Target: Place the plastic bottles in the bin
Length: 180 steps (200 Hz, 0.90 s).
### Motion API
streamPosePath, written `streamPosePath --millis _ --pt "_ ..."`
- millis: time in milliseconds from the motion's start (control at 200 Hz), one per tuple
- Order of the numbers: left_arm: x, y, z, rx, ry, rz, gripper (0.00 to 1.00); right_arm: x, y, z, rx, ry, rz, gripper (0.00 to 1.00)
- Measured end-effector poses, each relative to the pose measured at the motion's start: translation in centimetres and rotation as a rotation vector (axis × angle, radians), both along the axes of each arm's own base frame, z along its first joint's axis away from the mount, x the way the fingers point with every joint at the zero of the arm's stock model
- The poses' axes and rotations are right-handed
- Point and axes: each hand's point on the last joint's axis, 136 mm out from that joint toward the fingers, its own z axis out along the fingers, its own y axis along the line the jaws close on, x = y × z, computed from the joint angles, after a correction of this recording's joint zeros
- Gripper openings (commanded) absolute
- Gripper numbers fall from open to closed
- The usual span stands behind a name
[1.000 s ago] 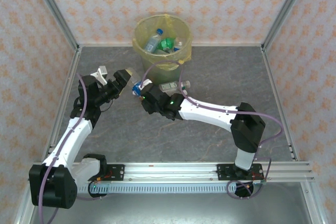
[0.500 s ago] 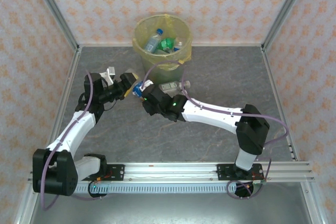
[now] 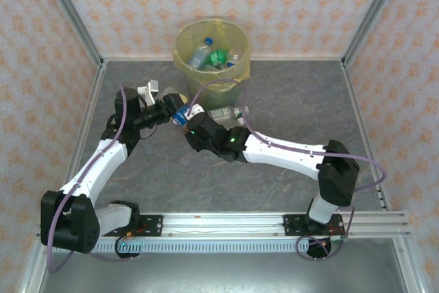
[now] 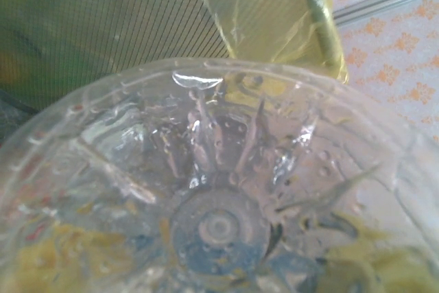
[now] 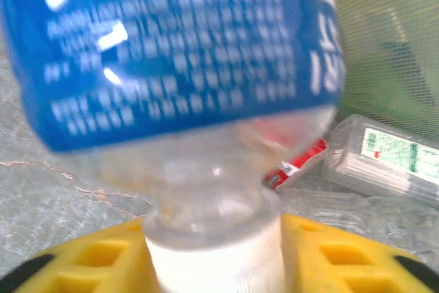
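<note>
My right gripper is shut on the white cap of a clear bottle with a blue label, yellow fingers pressed on both sides of the cap. The left gripper faces that bottle's far end, its fingers closed on it. In the left wrist view the bottle's clear ribbed base is right up against the camera and hides the fingers. The bin with its yellow liner stands just behind and holds several bottles.
A clear bottle with a white and green label lies on the table right of the held one, a bit of red label beside it. The bin's mesh wall is close behind. Patterned walls enclose the table.
The left arm has swung right and forward, bringing its gripper up to the base of the blue-labelled bottle. The right arm, holding the bottle, has shifted slightly.
</note>
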Motion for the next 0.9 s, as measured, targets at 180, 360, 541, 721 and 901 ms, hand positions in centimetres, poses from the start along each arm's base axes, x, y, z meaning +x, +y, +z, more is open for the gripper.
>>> streamPosePath --millis 180,360,541,721,901 --pt "0.9 0.6 2.6 0.006 -0.058 0.046 0.5 0.2 -1.1 1.1 0.026 -0.021 -0.055 0.76" --pt "1.7 0.8 6.6 -0.007 -0.14 0.074 0.5 0.5 -3.0 4.2 0.098 -0.067 -0.138 0.9" --pt "2.7 0.6 11.1 -0.021 -0.229 0.095 0.5 0.6 -5.6 9.0 0.217 -0.131 -0.233 0.99" --pt "5.8 1.0 14.3 -0.015 -0.285 0.169 0.51 0.3 -9.4 13.0 0.343 -0.173 -0.323 1.0" --pt "8.8 1.0 16.8 -0.014 -0.333 0.249 0.51 0.5 -12.8 16.3 0.451 -0.203 -0.408 1.0"
